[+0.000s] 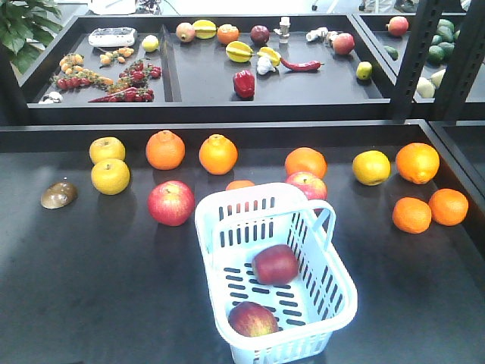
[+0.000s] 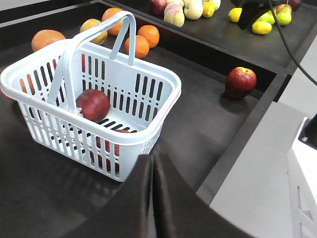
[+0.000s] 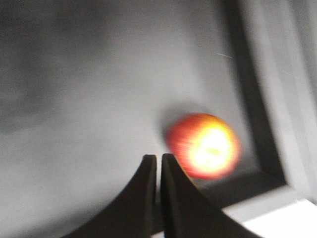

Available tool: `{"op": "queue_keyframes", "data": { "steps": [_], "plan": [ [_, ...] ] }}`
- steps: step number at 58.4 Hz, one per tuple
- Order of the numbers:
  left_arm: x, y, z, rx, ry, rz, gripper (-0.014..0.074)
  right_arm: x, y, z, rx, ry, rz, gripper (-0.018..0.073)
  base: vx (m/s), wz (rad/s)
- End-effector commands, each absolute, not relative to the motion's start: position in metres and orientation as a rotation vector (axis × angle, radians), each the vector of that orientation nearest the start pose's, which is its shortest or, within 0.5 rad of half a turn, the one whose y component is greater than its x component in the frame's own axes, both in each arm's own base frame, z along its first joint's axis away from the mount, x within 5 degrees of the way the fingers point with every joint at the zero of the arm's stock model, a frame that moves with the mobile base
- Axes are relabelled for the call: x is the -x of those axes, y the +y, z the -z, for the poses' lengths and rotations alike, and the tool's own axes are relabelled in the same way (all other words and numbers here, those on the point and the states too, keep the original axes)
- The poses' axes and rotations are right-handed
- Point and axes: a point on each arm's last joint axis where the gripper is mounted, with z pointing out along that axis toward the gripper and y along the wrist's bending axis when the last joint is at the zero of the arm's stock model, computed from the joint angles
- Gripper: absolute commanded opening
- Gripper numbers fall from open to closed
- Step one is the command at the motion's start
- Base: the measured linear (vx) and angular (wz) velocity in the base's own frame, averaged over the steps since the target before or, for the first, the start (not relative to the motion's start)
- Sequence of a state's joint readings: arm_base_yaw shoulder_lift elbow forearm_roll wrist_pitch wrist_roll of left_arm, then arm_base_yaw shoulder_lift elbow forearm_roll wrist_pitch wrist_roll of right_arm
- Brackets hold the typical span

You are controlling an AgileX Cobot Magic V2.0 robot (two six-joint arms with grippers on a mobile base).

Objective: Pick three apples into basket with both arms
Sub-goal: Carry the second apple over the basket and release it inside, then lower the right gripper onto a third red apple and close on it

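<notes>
Left gripper point(image 2: 153, 166): fingers pressed together, nothing between them; hangs at the counter's front edge, just outside the basket's near corner. Probably parked clear so the basket mouth is free.

Right gripper point(image 3: 158, 166): fingers closed to a thin slit, empty; the view is motion-blurred. Points at bare counter just beside one apple, near the raised counter rim.

Basket point(image 1: 337, 299): stands at the front edge of the counter, about midway along it, one loop handle raised. Placed centrally, likely so either arm can reach it.

Apples in basket: two, a dark red one point(image 1: 275, 264) mid-floor and another point(image 1: 252, 319) against the near wall. They lie apart, not stacked; the slotted side wall and open top let both be seen in the left wrist view.

Apple by right gripper point(image 3: 204, 146): red with a bright yellow patch, on the counter close to a rim corner; not touched. Which of the loose apples in the front view it is cannot be told.

Loose apples on counter: one point(image 1: 170, 202) left of the basket, one point(image 1: 307, 185) touching or just behind the basket's far rim.

Other fruit: oranges point(image 1: 164, 149) and yellow fruits point(image 1: 110, 176) along the back edge, not wanted.

Task state: two of three apples in; judged one pick remaining.
</notes>
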State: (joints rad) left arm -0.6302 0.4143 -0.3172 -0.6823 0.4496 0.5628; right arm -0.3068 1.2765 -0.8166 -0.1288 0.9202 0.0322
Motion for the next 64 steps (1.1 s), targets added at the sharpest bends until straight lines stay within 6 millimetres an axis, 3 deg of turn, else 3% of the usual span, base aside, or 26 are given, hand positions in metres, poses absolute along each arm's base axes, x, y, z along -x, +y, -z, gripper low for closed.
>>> {"op": "queue_keyframes", "data": {
  "steps": [1,17,26,64],
  "plan": [
    [-0.062,-0.073,-0.271,-0.665,1.812,0.741,-0.0006,-0.206,-0.095,-0.257,-0.492,2.770,0.266,0.0116,0.00,0.00],
    [-0.062,-0.073,-0.271,-0.664,1.812,0.742,-0.0006,-0.207,-0.127,-0.221,-0.755,2.884,0.209,0.0560,0.00,0.00],
    [-0.062,-0.073,-0.271,-0.663,1.812,0.742,-0.0006,-0.212,-0.130,-0.199,-0.782,2.991,0.171,0.0714,0.00,0.00],
    [-0.062,-0.073,-0.271,-0.663,1.811,0.742,-0.0006,-0.230,-0.141,-0.156,-0.753,3.039,0.172,0.0671,0.00,0.00]
  ]
}}
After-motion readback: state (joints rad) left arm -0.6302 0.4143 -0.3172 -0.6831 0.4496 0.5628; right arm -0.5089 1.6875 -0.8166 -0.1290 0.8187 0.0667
